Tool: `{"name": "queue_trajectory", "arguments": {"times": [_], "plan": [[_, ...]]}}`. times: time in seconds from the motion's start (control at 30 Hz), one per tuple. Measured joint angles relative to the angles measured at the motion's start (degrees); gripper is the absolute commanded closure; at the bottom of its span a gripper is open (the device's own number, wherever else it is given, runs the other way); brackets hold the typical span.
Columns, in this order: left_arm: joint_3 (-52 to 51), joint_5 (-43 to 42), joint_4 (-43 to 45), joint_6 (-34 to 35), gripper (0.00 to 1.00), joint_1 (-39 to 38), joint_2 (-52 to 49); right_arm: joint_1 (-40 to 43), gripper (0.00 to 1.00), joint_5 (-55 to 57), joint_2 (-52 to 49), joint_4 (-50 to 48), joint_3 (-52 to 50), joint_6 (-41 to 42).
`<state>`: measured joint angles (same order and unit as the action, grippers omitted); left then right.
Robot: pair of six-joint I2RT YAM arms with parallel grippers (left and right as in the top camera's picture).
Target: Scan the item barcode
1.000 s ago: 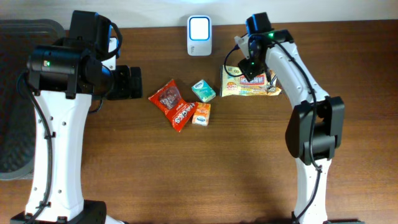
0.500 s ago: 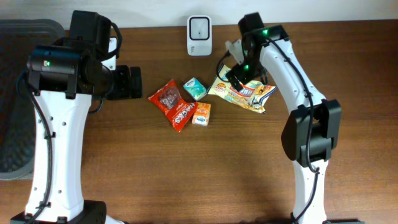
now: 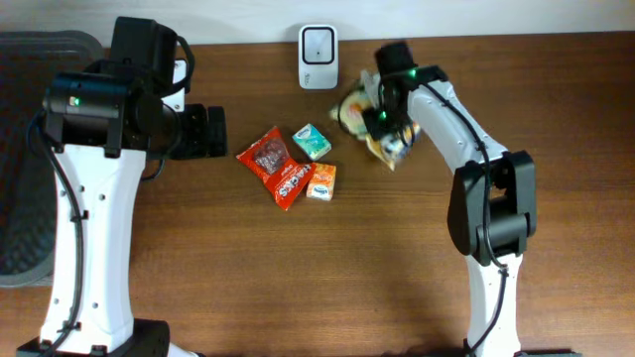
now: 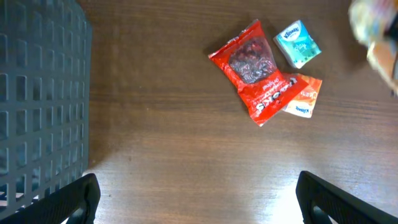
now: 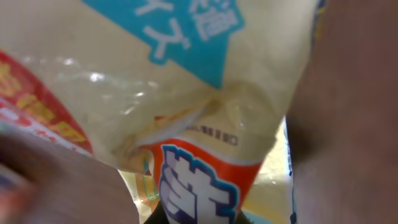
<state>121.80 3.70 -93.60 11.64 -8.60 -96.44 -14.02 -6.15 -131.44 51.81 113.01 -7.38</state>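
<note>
Nearest the front of the brown wooden table [image 3: 347,258], a small orange tissue pack [image 3: 321,181] is laid in front of the white box-shaped barcode scanner [image 3: 317,45], well apart from it. A red crinkled plastic snack packet [image 3: 276,166] is laid against the orange pack's left side, slanted, in front of the scanner and to its left. A small teal tissue pack [image 3: 311,142] is set just behind these two, between them and the scanner.

The left gripper [image 3: 208,132] is held wide open and empty, left of the scanner and nearer than it. In its wrist view the dark fingertips [image 4: 74,199] are seen at the lower corners, spread far apart over bare wood. A dark plastic mesh basket [image 4: 37,93] is seen farther left of the scanner, at the table's edge.

The cream-yellow crinkled plastic snack bag [image 3: 352,111] is gripped by the right gripper [image 3: 380,127], whose jaws are closed tight on it. The bag is bunched and held just right of the scanner and slightly in front of it. In the right wrist view the frame is filled by the bag's pale film, with blue and orange-red printed panels. Whether the bag is touching the table cannot be told.

The scanner is stood at the table's far edge, with its pale face seen from above.
</note>
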Motion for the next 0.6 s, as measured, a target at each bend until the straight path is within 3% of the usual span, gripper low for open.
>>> {"name": "queue_trajectory", "arguments": {"times": [0.07, 0.13, 0.27, 0.4, 0.53, 0.6], "plan": [[0.00, 0.02, -0.09, 0.00, 0.01, 0.00, 0.00, 0.00, 0.96, -7.17, -0.28, -8.07, 8.83, 5.53], [0.00, 0.00, 0.04, 0.00, 0.01, 0.00, 0.00, -0.02, 0.96, -10.34, -0.22, -18.18, 9.88, 12.24], [0.00, 0.00, -0.04, 0.00, 0.01, 0.00, 0.00, -3.45, 0.96, -5.35, -2.58, -27.67, 9.86, 22.93], [0.00, 0.00, -0.02, 0.00, 0.01, 0.00, 0.00, -9.75, 0.96, 6.82, -7.43, -25.42, 9.75, 34.84], [0.00, 0.00, -0.02, 0.00, 0.01, 0.00, 0.00, -8.94, 0.96, 8.70, -7.50, -22.01, 9.75, 48.43], [0.00, 0.00, -0.04, 0.00, 0.01, 0.00, 0.00, -7.48, 0.96, 5.60, -7.50, -24.79, 9.75, 52.41]]}}
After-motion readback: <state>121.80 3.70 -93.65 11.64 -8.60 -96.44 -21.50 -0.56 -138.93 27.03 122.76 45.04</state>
